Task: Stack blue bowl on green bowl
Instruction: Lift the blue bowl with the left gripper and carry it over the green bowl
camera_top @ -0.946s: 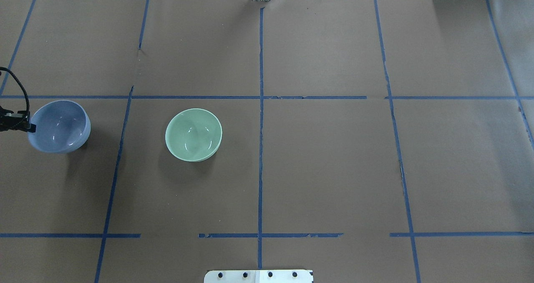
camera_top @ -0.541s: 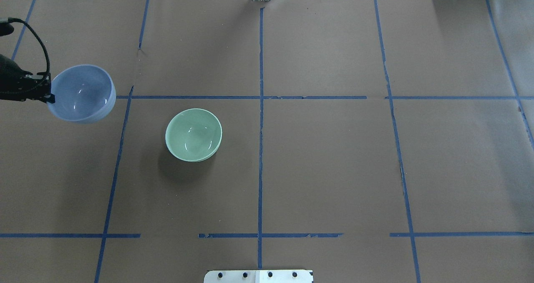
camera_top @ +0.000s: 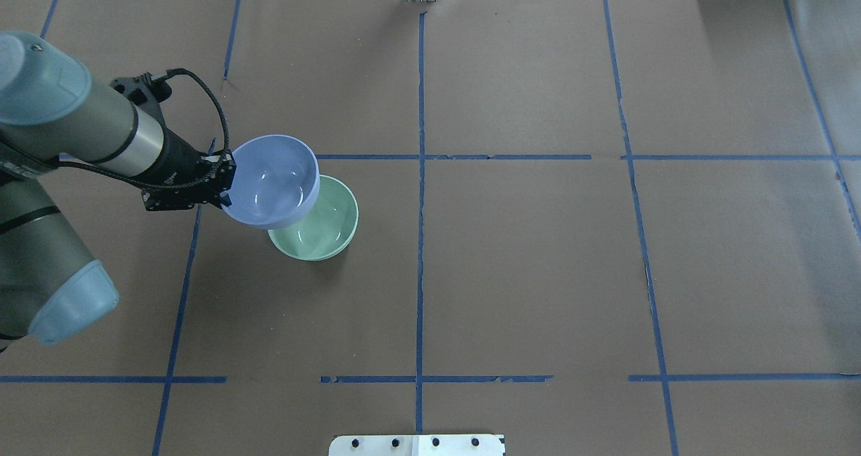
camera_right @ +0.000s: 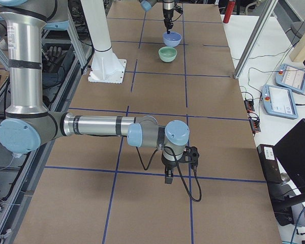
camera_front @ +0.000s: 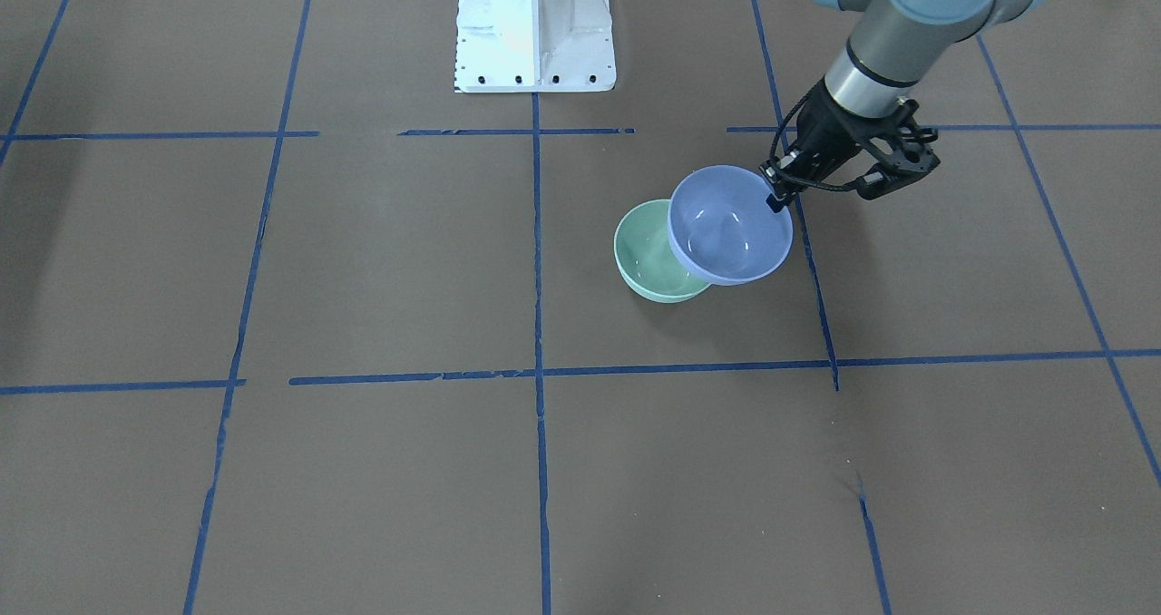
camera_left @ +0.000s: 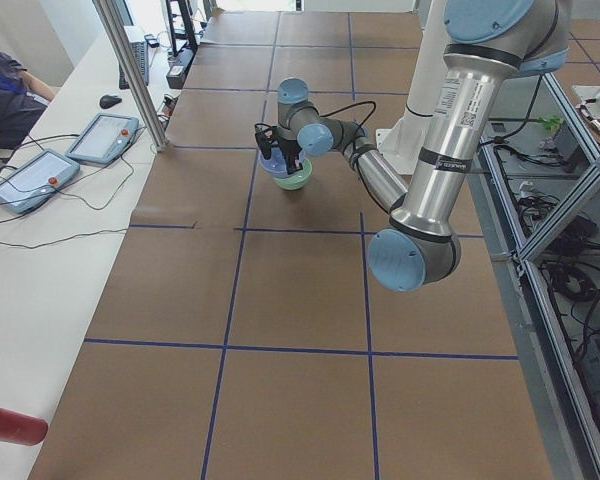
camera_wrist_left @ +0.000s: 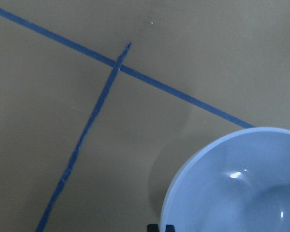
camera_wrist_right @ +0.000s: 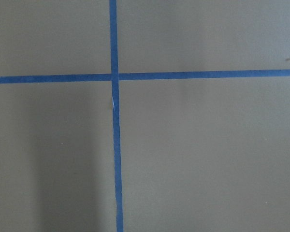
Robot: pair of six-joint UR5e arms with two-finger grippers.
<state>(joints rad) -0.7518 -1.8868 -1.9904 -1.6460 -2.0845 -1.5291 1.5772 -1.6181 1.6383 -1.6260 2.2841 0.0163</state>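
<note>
Overhead exterior, left of centre: where is the blue bowl [camera_top: 272, 180]?

Held off the brown table [camera_top: 538, 274] by the left gripper [camera_top: 227, 173], whose jaws are clamped on the bowl's left rim. The bowl covers the upper left part of the green bowl [camera_top: 329, 231], which sits upright on the table just left of the central blue tape line [camera_top: 420, 274].

Do the two bowls touch?

I cannot tell. In the exterior front-facing view the blue bowl overlaps the green one's right side, with the gripper at the blue bowl's upper right rim. In the exterior left view the blue one sits higher than the green.

And the left wrist camera?

The blue bowl fills the lower right of the frame, with a black fingertip [camera_wrist_left: 159, 227] at the bottom edge beside its rim. Its shadow lies on the table.

The right gripper [camera_right: 169, 178]?

It shows only in the exterior right view, low in the frame, pointing down at the table, well apart from both bowls. Its jaws are apart.
</note>
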